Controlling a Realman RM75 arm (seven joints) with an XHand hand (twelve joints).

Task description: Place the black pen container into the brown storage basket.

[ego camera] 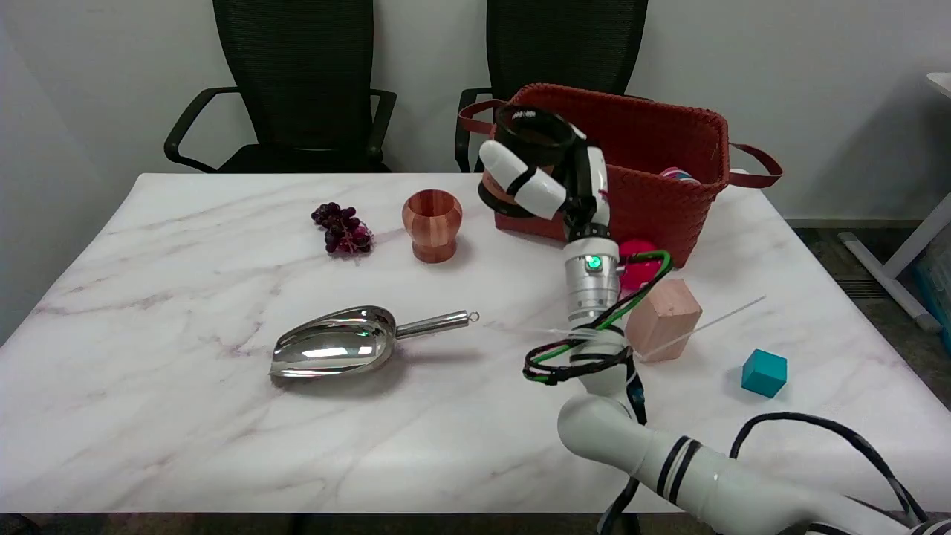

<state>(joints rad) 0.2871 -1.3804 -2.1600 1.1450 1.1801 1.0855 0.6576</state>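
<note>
Black see-through pen container (hand-held)

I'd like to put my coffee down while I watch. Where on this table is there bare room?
The widest bare marble lies along the near left edge, in front of the metal scoop. The far left corner beyond the grapes is also free. The right side is crowded: basket, pink block, teal cube, right hand.

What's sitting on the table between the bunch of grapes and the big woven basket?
A small wooden cup stands between the grapes and the brown basket, apart from both, seen in the head view.
</note>
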